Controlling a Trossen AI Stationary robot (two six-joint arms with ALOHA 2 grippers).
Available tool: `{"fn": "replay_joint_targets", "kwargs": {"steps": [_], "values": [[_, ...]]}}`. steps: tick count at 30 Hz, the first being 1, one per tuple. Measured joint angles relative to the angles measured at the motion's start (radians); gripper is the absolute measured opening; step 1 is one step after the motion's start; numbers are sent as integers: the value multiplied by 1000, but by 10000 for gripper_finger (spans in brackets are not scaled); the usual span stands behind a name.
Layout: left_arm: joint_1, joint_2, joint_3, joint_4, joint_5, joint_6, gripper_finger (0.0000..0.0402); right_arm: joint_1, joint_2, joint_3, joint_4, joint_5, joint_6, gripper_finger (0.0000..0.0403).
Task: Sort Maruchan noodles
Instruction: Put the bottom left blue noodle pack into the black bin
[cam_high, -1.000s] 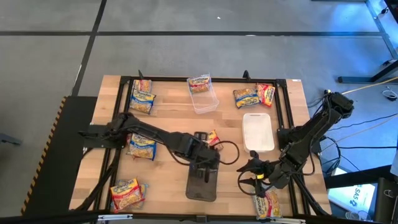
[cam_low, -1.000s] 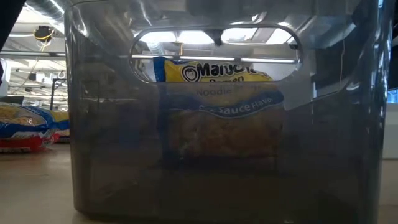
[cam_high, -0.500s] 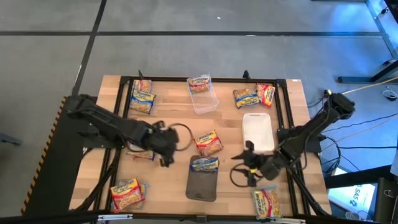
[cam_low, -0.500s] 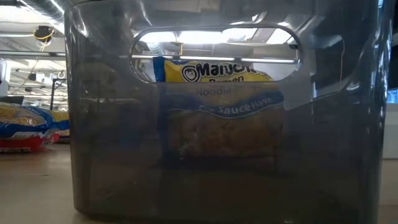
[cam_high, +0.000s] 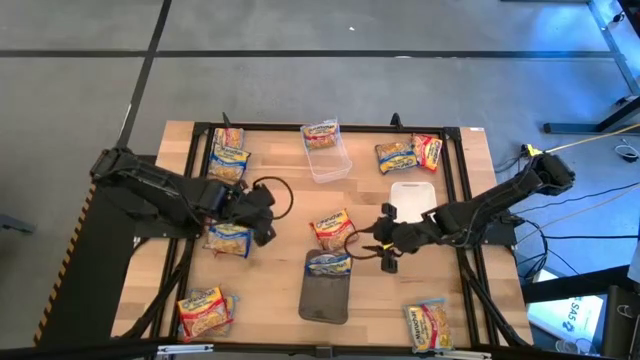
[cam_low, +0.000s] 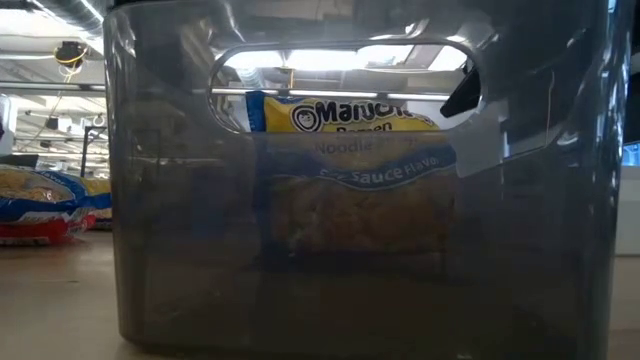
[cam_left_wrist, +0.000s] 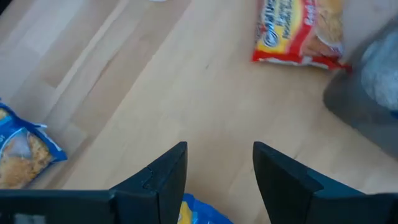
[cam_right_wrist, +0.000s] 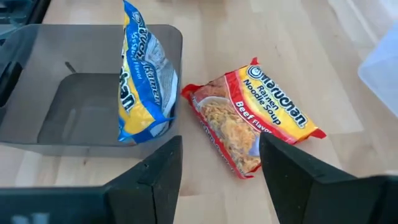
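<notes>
Dark grey and see-through, the plastic tray (cam_high: 325, 292) sits near the front middle of your pale wooden counter (cam_high: 280, 170), and a blue-banded crinkly noodle packet (cam_high: 327, 264) stands upright against its far wall; the low view shows that packet (cam_low: 345, 170) through the tray's smoky side.

Just beyond the tray, a red-banded beef noodle packet (cam_high: 334, 228) lies flat on the wood, close to the tray's rim without clearly touching it. Your right gripper (cam_high: 383, 247) hangs just beside it, on the side of the white rectangular tray (cam_high: 414, 201). In the right wrist view its two dark fingers (cam_right_wrist: 163, 171) stand apart with nothing between them, and the red packet (cam_right_wrist: 252, 123) lies ahead of them.

Your left gripper (cam_high: 266, 215) is over the left half of the counter, above a blue-banded packet (cam_high: 229, 239) that lies flat. Its fingers (cam_left_wrist: 166, 171) are also spread and empty, and a blue packet edge shows just below them.

Other packets are scattered around: a pair at the far left corner (cam_high: 228, 155), one leaning in the clear plastic tub (cam_high: 327, 158) at the far middle, two side by side at the far right (cam_high: 409, 153), a pair at the near left corner (cam_high: 205, 309), and one at the near right edge (cam_high: 428, 324).
</notes>
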Motion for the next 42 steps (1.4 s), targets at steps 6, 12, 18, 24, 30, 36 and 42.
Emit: {"fn": "replay_joint_targets", "kwargs": {"steps": [6, 12, 18, 24, 30, 36, 42], "values": [[148, 17, -1, -20, 119, 41, 228, 2, 0, -5, -8, -39, 11, 186], [318, 16, -66, -22, 359, 170, 255, 2, 0, -77, 83, -50, 78, 186], [371, 17, -230, -23, 476, 178, 251, 2, 0, -145, 158, -50, 158, 186], [347, 17, -331, 100, 478, 178, 250, 1, 0, -153, 163, -50, 168, 186], [321, 17, -372, 175, 506, 171, 250, 1, 0, -153, 176, -49, 167, 186], [301, 17, -393, 177, 488, 171, 236, 1, 0, -153, 176, -41, 160, 186], [267, 17, -393, 177, 498, 170, 163, 1, 0, -153, 176, -31, 155, 186]]}}
